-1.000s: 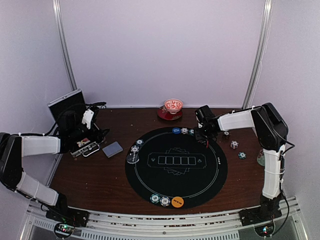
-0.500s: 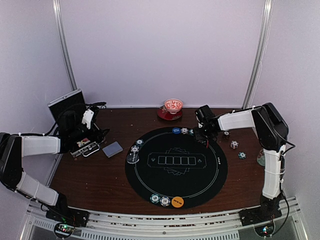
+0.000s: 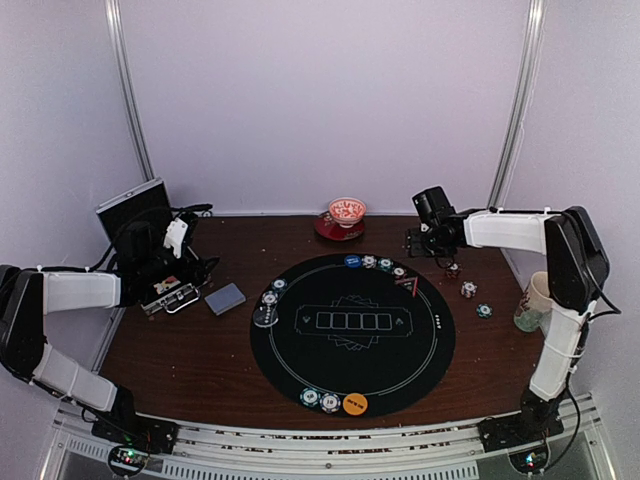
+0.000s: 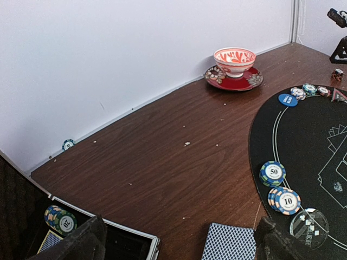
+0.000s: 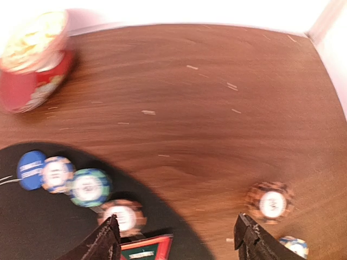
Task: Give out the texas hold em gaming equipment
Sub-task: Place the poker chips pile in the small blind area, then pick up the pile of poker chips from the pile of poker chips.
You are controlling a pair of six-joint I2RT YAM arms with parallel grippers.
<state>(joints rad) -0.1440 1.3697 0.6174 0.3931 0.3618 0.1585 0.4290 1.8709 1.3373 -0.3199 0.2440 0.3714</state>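
Gaping: left end effector [image 4: 179, 246], right end effector [image 5: 179, 238]; three chips [image 5: 89, 187], one blue disc [image 5: 31, 169].

The left gripper [image 4: 179, 246] shows two dark jaws spread wide at the bottom edge, holding nothing. Between them on the brown counter [image 4: 162, 146] lies a deck of blue-backed cards [image 4: 227, 242]. At lower left a case [image 4: 127, 244] holds stacked chips [image 4: 59, 219]. On the black mat [image 4: 309, 135] sit a 50 chip [image 4: 272, 173], a fanned 10 stack [image 4: 284, 200], a clear disc [image 4: 309, 229] and, at the far rim, a blue marker disc [image 4: 288, 99] beside three chips [image 4: 309, 89]. A red-and-white bowl [image 4: 234, 56] on its saucer [image 4: 233, 80] stands near the wall, where a lone chip [image 4: 68, 144] also lies.
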